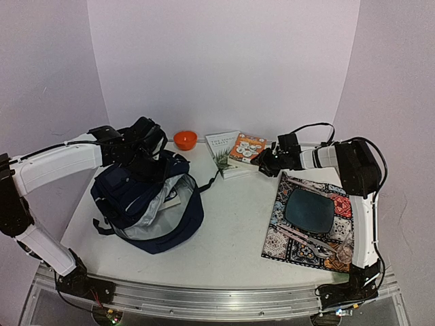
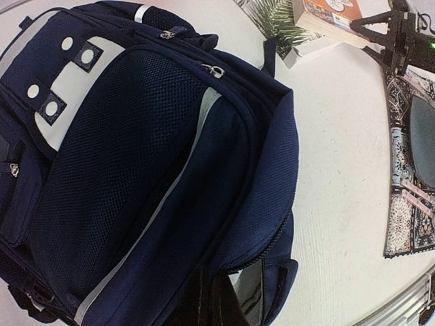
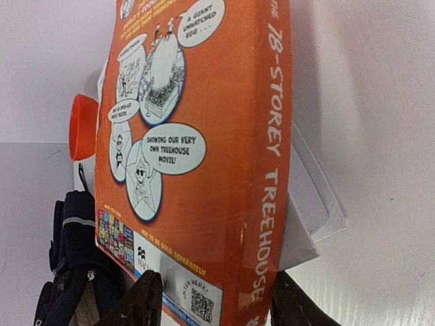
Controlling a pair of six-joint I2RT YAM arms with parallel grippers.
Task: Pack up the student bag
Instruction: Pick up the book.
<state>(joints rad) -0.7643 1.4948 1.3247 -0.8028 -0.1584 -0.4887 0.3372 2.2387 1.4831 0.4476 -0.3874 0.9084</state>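
Plainly unzipped student bag [image 1: 129,193], grey lining [image 1: 153,221] showing

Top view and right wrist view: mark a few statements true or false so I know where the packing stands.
The student bag is zipped shut. False: it gapes open, grey lining showing.
The orange book overlaps the white book. True.
The orange bowl is inside the bag. False: it sits on the table behind the bag.
The right fingers stand either side of the orange book. True.
A dark plate sits on the patterned mat. True.
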